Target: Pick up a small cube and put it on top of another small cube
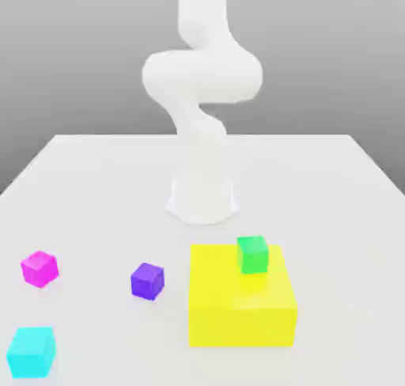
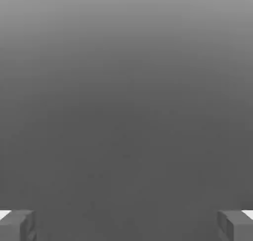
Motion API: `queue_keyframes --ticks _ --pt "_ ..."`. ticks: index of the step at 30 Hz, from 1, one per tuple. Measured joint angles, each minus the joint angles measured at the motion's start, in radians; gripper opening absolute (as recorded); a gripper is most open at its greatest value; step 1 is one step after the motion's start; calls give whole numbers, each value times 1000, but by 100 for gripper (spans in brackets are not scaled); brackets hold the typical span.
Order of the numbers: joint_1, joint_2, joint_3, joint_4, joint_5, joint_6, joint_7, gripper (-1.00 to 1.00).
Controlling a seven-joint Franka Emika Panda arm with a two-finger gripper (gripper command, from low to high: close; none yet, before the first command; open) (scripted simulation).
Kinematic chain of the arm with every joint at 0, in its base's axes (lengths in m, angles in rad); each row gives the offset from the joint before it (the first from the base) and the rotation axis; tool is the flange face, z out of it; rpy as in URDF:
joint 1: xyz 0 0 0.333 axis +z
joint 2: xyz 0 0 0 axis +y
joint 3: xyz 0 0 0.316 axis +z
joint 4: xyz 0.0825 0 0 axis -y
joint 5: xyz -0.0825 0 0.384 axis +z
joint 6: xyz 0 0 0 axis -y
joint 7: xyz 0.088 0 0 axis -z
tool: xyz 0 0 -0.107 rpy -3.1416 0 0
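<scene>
1. The gripper (image 2: 126,225) has its fingers (image 2: 17,224) spread wide, holding nothing.
2. The cyan cube (image 1: 32,351) sits well apart from the yellow block (image 1: 241,313), past the purple cube (image 1: 147,281).
3. The green cube (image 1: 253,254) rests on the block.
4. The approach has not begun; next comes descent over the cyan cube.

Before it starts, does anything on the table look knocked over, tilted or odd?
Nothing stands out. The green cube sits upright on the yellow block; the cyan, magenta and purple cubes rest apart on the table.
</scene>
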Motion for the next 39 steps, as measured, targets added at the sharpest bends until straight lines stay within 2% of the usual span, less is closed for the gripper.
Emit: queue_keyframes --ticks 10,18,27,32,33,39 --pt "-182 369 13 -7 -39 115 353 0" --pt "-279 659 -34 -12 -54 205 619 0" --pt "-359 984 -88 -19 37 309 842 0" --pt "-388 1165 -77 5 87 424 857 0" --pt "-392 1195 -73 11 91 447 855 -100" --pt "-393 1209 -71 14 92 460 855 -100"
